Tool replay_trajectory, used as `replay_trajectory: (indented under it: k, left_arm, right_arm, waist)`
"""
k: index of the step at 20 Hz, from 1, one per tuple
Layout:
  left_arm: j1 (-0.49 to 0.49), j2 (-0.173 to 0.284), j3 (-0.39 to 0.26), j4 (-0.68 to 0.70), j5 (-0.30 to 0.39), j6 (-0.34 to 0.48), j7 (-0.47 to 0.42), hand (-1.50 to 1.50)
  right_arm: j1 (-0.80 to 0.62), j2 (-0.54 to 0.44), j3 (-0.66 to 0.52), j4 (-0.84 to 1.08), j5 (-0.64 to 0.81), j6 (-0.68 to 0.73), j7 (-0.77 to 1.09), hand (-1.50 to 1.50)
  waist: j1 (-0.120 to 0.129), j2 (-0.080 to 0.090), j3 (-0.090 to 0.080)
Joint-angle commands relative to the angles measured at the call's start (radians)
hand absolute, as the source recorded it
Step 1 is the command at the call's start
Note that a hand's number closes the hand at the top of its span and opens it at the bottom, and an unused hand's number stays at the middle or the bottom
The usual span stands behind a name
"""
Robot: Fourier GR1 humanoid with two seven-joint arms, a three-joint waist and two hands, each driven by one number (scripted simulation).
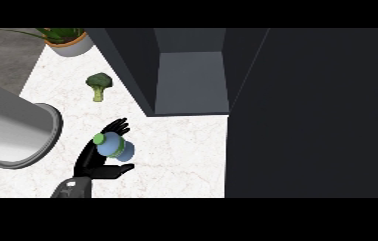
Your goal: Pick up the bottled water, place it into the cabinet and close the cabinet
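Note:
The bottled water (116, 147), pale blue with a green cap, stands between the open fingers and thumb of my left hand (91, 161) at the lower left, on the white marble counter (177, 150). Fingers reach out past its far side and the thumb sticks out on its near side, so the hand is not yet closed round the bottle. The dark cabinet (190, 80) stands open ahead and to the right of the hand, its grey inner floor showing. Its open door (303, 110) fills the right side as a tall dark panel. My right hand does not show.
A broccoli floret (98, 85) lies on the counter behind the hand. A potted plant (68, 41) stands at the back left corner. A large grey metal cylinder (22, 135) juts in from the left edge, close to the hand.

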Motion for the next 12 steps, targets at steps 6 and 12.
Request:
replay_trajectory:
  k: [6, 12]
  left_arm:
    - [-0.079, -0.045, 0.036, 0.148, 0.051, -0.081, -0.095, 1.50]
    - [-0.131, -0.026, 0.041, 0.183, 0.065, -0.122, -0.106, 1.50]
  right_arm:
    - [0.060, -0.023, 0.006, -0.066, -0.003, 0.017, -0.021, -1.50]
    - [0.078, -0.037, -0.008, -0.069, -0.010, 0.020, -0.041, -1.50]
  waist:
    - [0.000, -0.001, 0.000]
    - [-0.005, 0.001, 0.000]
